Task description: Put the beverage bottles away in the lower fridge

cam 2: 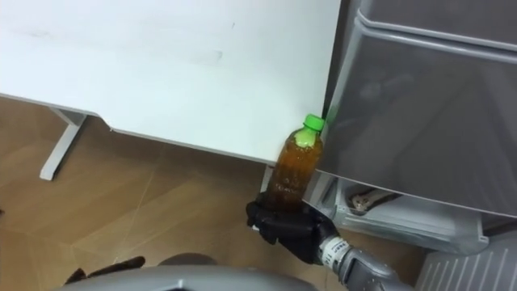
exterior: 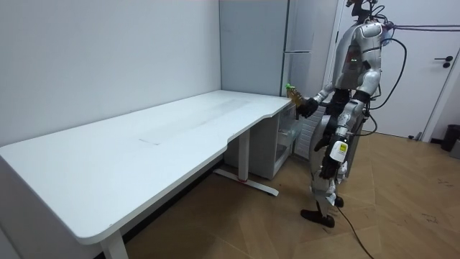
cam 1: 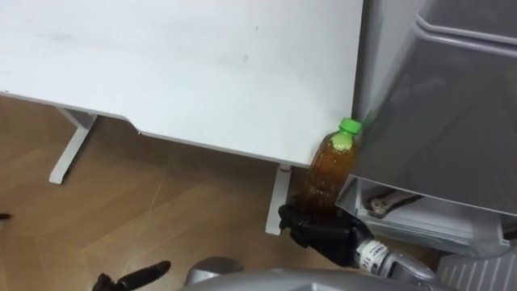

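Nearest me, my left hand (cam 1: 129, 279) hangs low at lower left, fingers stretched out, holding nothing, out of play. My right hand (cam 1: 323, 230) has its black fingers clenched round the base of the clear plastic bottle of amber tea with a green cap (cam 1: 329, 166). The bottle is upright and in the air, just off the corner of the white bench (cam 1: 202, 73) and just beside the grey fridge (cam 1: 436, 105); can't tell if it touches either. It's not in the fridge yet. Risk one, my read: the grasp sits low, and most of the body and the cap stand above the fingers, so any knock up top would lever the bottle round in the hand. Risk two: the cap looks very close to the bench corner and to the lower edge of the grey front panel, so pushing straight ahead would put the neck into that edge. The open lower compartment (cam 1: 404, 212), a pale tray-like opening, seems to lie lower and to the right, so I'd bring the bottle down and right before going in. A thin dark item (cam 1: 386, 202) lies in that tray. I can't tell what it is, but it could snag or tip the bottle on set-down. In the room view the robot stands upright at the bench end by the fridge. Reaching that low means bending, and a sway there could swing the bottle into the tray rim.
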Controlling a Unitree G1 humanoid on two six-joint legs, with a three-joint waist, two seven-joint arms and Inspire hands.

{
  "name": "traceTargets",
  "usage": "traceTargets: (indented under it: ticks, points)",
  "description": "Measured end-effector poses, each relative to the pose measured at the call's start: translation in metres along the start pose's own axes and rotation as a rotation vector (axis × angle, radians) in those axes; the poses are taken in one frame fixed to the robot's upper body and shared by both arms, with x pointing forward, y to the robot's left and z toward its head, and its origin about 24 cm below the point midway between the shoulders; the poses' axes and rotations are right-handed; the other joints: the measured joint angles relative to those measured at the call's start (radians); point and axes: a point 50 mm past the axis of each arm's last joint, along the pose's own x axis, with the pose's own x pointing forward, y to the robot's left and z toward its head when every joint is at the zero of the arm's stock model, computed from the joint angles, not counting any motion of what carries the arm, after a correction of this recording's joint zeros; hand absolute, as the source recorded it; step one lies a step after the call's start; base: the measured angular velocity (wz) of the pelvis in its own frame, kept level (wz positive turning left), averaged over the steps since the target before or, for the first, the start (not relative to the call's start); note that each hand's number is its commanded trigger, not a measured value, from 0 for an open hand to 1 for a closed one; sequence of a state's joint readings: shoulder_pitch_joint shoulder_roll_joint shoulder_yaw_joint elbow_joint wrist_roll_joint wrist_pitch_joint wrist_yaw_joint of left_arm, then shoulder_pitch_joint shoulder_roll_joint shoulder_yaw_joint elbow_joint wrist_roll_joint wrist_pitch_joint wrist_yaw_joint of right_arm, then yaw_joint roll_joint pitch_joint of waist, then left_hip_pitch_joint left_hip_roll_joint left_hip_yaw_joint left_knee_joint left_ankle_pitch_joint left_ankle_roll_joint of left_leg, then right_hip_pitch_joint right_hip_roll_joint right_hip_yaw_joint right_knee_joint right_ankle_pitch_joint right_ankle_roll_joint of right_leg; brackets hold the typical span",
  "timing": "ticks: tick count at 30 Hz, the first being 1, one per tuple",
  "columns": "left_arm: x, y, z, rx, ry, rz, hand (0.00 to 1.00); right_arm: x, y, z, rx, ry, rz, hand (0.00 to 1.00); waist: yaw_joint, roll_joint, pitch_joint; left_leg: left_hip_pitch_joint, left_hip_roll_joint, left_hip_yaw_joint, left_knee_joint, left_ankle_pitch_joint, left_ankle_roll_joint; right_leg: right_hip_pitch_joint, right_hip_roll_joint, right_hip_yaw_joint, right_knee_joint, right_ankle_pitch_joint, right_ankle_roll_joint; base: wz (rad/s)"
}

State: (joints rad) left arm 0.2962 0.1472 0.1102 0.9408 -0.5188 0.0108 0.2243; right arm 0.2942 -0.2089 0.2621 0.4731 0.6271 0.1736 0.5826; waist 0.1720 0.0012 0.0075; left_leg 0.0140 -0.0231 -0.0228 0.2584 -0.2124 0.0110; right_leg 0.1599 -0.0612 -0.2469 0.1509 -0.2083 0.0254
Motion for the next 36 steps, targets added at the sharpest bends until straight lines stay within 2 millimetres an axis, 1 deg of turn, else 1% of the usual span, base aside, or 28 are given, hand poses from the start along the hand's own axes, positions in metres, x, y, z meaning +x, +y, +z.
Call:
traceTargets:
  ticks: [2,6,7,9,11,14,18,19,20,21,22,24,26,27,28,29,31,34,36]
  points:
    - [0.000,-0.001,-0.002,0.013,0.013,-0.008,0.00,-0.001,-0.002,-0.003,0.001,0.016,-0.002,1.00,-0.011,-0.003,0.0004,0.000,0.000,0.000,-0.001,0.000,0.000,0.000,0.000,0.000,0.000,0.000,0.000,0.00]
    - [0.000,-0.004,-0.002,0.018,0.020,-0.031,0.00,-0.006,-0.007,-0.010,0.000,0.055,-0.017,1.00,-0.028,-0.016,0.0014,0.002,0.002,0.009,-0.002,0.000,0.000,-0.002,0.000,0.010,0.001,0.000,0.000,-0.05]
    - [0.000,-0.006,-0.002,0.018,0.020,-0.036,0.00,-0.008,-0.009,-0.012,0.002,0.064,-0.025,1.00,-0.029,-0.017,0.0021,0.002,0.004,0.016,-0.003,-0.001,0.000,-0.006,0.002,0.021,0.001,0.000,0.000,-0.18]
    - [0.000,-0.008,-0.001,0.017,0.020,-0.045,0.00,-0.010,-0.012,-0.017,0.020,0.081,-0.042,1.00,-0.031,-0.018,0.0019,0.003,0.007,0.027,-0.005,-0.001,0.001,-0.010,0.003,0.028,0.001,0.001,0.001,-0.20]
    - [0.001,-0.008,-0.002,0.020,0.028,-0.052,0.00,-0.014,-0.018,-0.024,0.041,0.100,-0.074,1.00,-0.032,-0.017,0.0011,0.012,0.011,0.048,-0.015,-0.001,0.001,-0.017,0.005,0.051,0.002,0.002,0.000,-0.26]
    - [0.001,-0.007,-0.003,0.025,0.033,-0.049,0.00,-0.021,-0.026,-0.028,0.066,0.108,-0.125,1.00,-0.055,-0.020,0.0004,0.017,0.011,0.053,-0.023,-0.001,0.001,-0.019,0.005,0.055,0.002,0.002,0.000,-0.08]
    - [0.001,-0.003,-0.004,0.032,0.041,-0.041,0.00,-0.024,-0.030,-0.032,0.077,0.092,-0.150,1.00,-0.069,-0.022,-0.0001,0.026,0.013,0.064,-0.029,-0.001,0.000,-0.019,0.005,0.062,0.000,0.003,-0.001,-0.08]
    - [0.002,-0.003,-0.004,0.033,0.043,-0.040,0.00,-0.025,-0.031,-0.032,0.077,0.092,-0.151,1.00,-0.070,-0.023,-0.0007,0.028,0.013,0.065,-0.033,-0.001,0.000,-0.018,0.005,0.065,0.000,0.003,-0.001,-0.08]
    - [0.002,-0.001,-0.004,0.034,0.044,-0.038,0.00,-0.025,-0.032,-0.033,0.077,0.090,-0.148,1.00,-0.071,-0.031,-0.0021,0.031,0.013,0.069,-0.039,-0.001,0.000,-0.017,0.005,0.069,0.001,0.003,-0.001,-0.07]
    - [0.003,-0.002,-0.001,0.035,0.036,-0.042,0.00,-0.025,-0.033,-0.033,0.079,0.088,-0.143,1.00,-0.080,-0.025,-0.0062,0.032,0.013,0.069,-0.039,-0.001,0.000,-0.019,0.006,0.070,0.002,0.003,-0.001,-0.06]
    - [0.003,-0.001,0.000,0.036,0.035,-0.042,0.00,-0.025,-0.033,-0.033,0.081,0.087,-0.139,1.00,-0.084,-0.029,-0.0060,0.032,0.014,0.070,-0.040,-0.001,0.000,-0.019,0.006,0.071,0.002,0.003,-0.001,-0.05]
    - [0.003,0.002,0.002,0.035,0.031,-0.038,0.00,-0.028,-0.036,-0.034,0.103,0.073,-0.142,1.00,-0.085,-0.030,-0.0064,0.036,0.015,0.075,-0.046,-0.001,0.000,-0.018,0.007,0.077,0.002,0.004,-0.002,-0.08]
    - [0.004,0.005,0.005,0.026,0.024,-0.031,0.00,-0.031,-0.040,-0.035,0.159,0.041,-0.163,1.00,-0.091,-0.036,-0.0056,0.043,0.016,0.079,-0.047,-0.001,0.000,-0.014,0.007,0.081,0.004,0.004,-0.002,-0.06]
    - [0.004,0.005,0.005,0.027,0.023,-0.030,0.00,-0.033,-0.041,-0.036,0.177,0.031,-0.172,1.00,-0.092,-0.032,-0.0080,0.043,0.016,0.080,-0.047,-0.001,0.000,-0.014,0.007,0.081,0.004,0.005,-0.001,-0.03]
    - [0.004,0.005,0.005,0.026,0.022,-0.030,0.00,-0.036,-0.044,-0.038,0.222,0.009,-0.190,1.00,-0.093,-0.034,-0.0078,0.044,0.016,0.080,-0.046,-0.001,0.000,-0.014,0.007,0.082,0.004,0.006,-0.001,0.00]
    - [0.004,0.005,0.006,0.025,0.021,-0.029,0.00,-0.040,-0.048,-0.041,0.264,-0.009,-0.217,1.00,-0.095,-0.035,-0.0093,0.046,0.016,0.081,-0.046,-0.001,0.000,-0.013,0.007,0.083,0.005,0.006,-0.001,0.00]
    - [0.004,0.006,0.005,0.025,0.022,-0.024,0.00,-0.048,-0.055,-0.046,0.314,-0.023,-0.270,1.00,-0.101,-0.038,-0.0103,0.049,0.016,0.080,-0.046,-0.001,0.000,-0.010,0.007,0.083,0.005,0.006,-0.001,0.00]
    - [0.004,0.007,0.005,0.025,0.025,-0.015,0.00,-0.064,-0.066,-0.061,0.404,-0.025,-0.384,1.00,-0.107,-0.038,-0.0104,0.050,0.020,0.094,-0.048,-0.001,0.000,-0.019,0.009,0.095,0.011,0.007,-0.002,-0.11]
    - [0.004,0.007,0.005,0.026,0.022,-0.012,0.00,-0.071,-0.069,-0.069,0.461,-0.035,-0.444,1.00,-0.111,-0.037,-0.0098,0.049,0.023,0.103,-0.049,-0.002,-0.001,-0.021,0.011,0.099,0.017,0.007,-0.002,-0.16]
